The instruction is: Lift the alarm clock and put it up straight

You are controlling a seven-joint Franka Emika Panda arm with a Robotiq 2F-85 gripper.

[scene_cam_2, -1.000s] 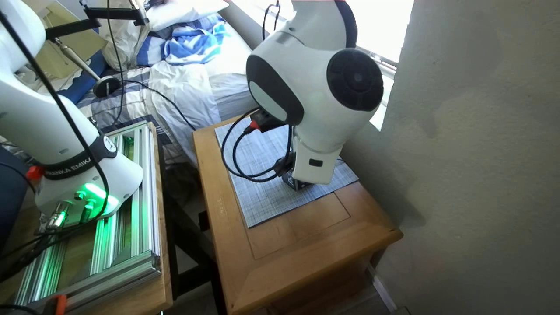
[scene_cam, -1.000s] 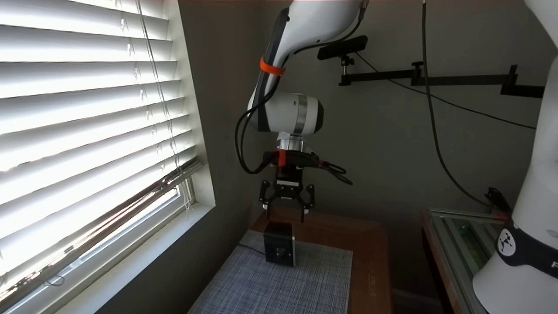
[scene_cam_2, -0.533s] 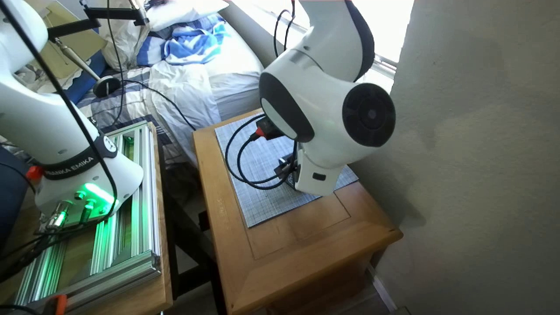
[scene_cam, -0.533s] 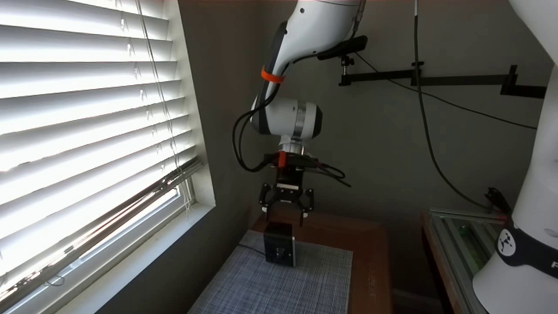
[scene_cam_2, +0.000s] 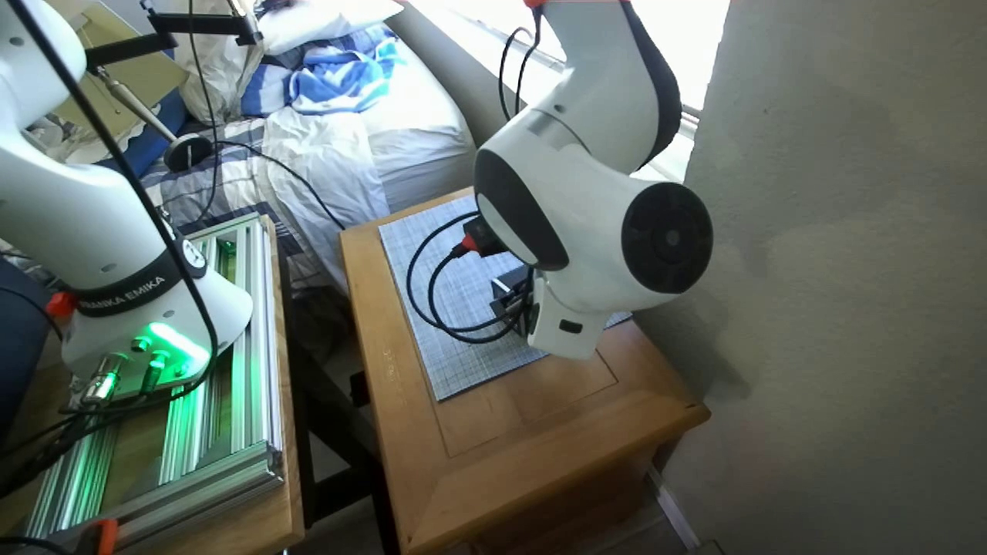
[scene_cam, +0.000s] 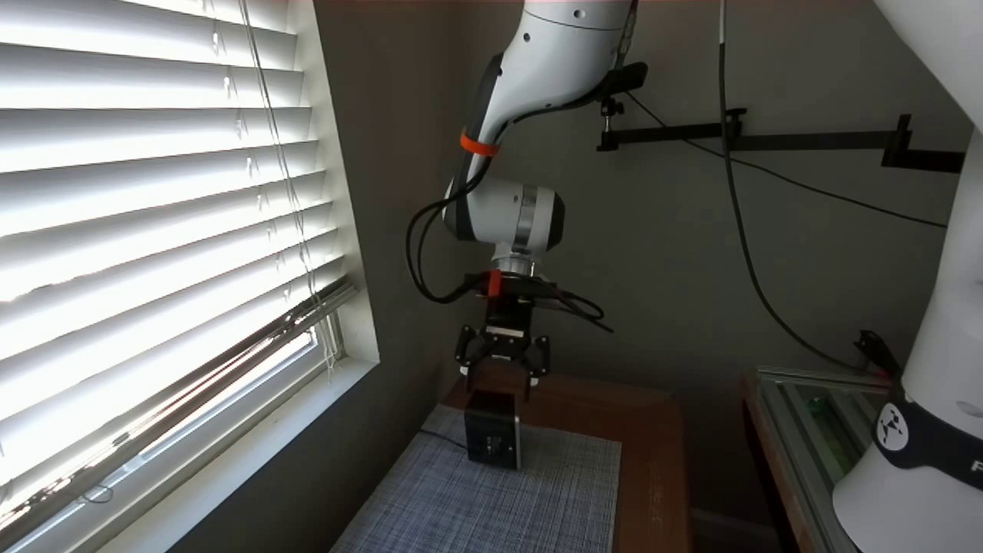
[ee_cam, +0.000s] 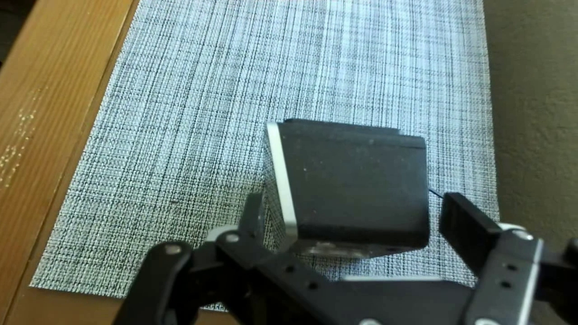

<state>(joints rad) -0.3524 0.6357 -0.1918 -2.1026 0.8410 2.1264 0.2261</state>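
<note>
The alarm clock (scene_cam: pixel 493 442) is a black box with a pale strip along one edge, resting on a woven grey mat. In the wrist view the clock (ee_cam: pixel 356 185) shows its dark flat top, with the pale strip at left. A thin cord runs off to the right. My gripper (scene_cam: pixel 498 384) is open and empty, pointing down, with its fingertips a little above the clock's top. In the wrist view the gripper (ee_cam: pixel 354 207) has one finger on each side of the clock's near end, apart from it at right. In an exterior view the arm (scene_cam_2: pixel 570 223) largely hides gripper and clock.
The grey mat (scene_cam_2: pixel 439 277) lies on a wooden table (scene_cam_2: pixel 493 462). A wall (scene_cam_2: pixel 810 308) borders the table, and a window with blinds (scene_cam: pixel 153 230) is at one side. A bed (scene_cam_2: pixel 370 169) is beyond the table. The robot base (scene_cam_2: pixel 154 308) stands on a metal frame.
The arm has come slightly lower and shifted toward the wall, down and right in an exterior view. The gripper stays open. The clock has not moved.
</note>
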